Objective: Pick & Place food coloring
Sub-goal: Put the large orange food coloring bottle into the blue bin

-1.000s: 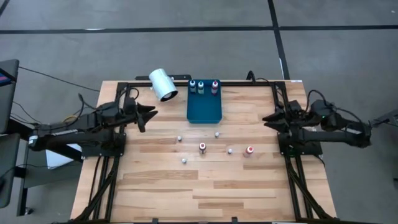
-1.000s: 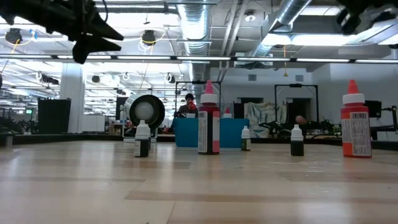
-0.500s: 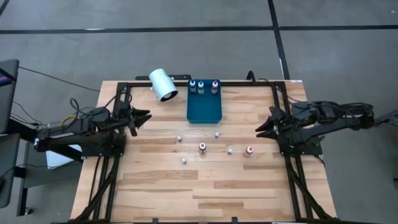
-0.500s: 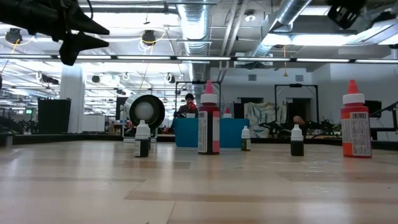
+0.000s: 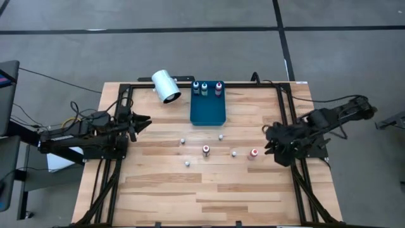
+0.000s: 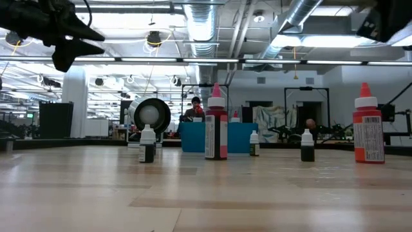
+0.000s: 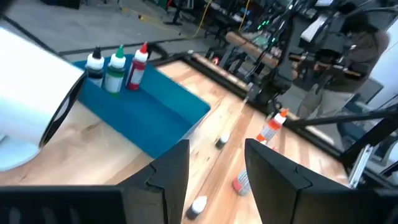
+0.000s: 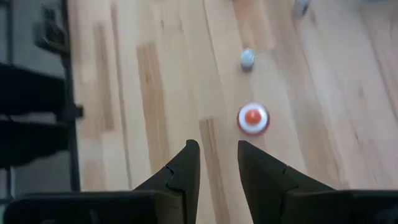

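Three food coloring bottles (image 5: pixel 204 87) stand in the far end of the blue tray (image 5: pixel 208 111). On the wood stand a pink-topped bottle (image 5: pixel 205 150), a red-topped bottle (image 5: pixel 254 153) and several tiny white-capped ones, such as one (image 5: pixel 233 152). My right gripper (image 5: pixel 268 142) hangs open above the table's right side, tipped downward, just right of the red-topped bottle (image 8: pixel 253 119). My left gripper (image 5: pixel 147 120) is open and nearly level over the table's left edge. Nothing is between its fingers (image 7: pixel 174 168).
A large white cylinder (image 5: pixel 166 86) lies on its side at the far left, beside the tray. Black frame rails (image 5: pixel 288 114) run along the table's left, right and far sides. Bare wood spreads across the near half (image 5: pixel 202 196).
My right gripper has swung from level to pointing steeply down. It has moved toward the table's near edge, closing on the red-topped bottle. My left gripper has drawn back toward the table's left edge. No bottle has moved.
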